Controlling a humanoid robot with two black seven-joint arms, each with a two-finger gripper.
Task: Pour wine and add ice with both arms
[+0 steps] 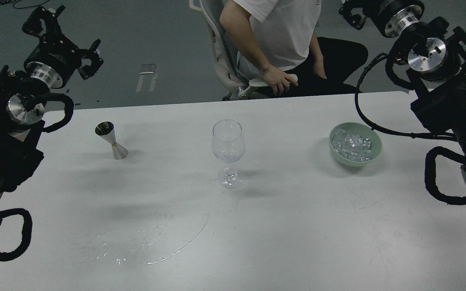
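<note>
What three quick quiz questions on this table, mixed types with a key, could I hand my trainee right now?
1. True or false: the wine glass stands upright between the jigger and the green bowl.
2. What fills the bowl?
3. The arc of spilled droplets lies: A) beyond the bowl, B) on the near side of the glass, C) inside the jigger.

Key: 1 true. 2 the ice. 3 B.

Both the left gripper and the right gripper are raised off the table.

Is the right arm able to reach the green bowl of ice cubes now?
Probably yes. The pale green bowl of clear ice cubes stands uncovered on the white table, nearest the right arm, with nothing between them.
</note>
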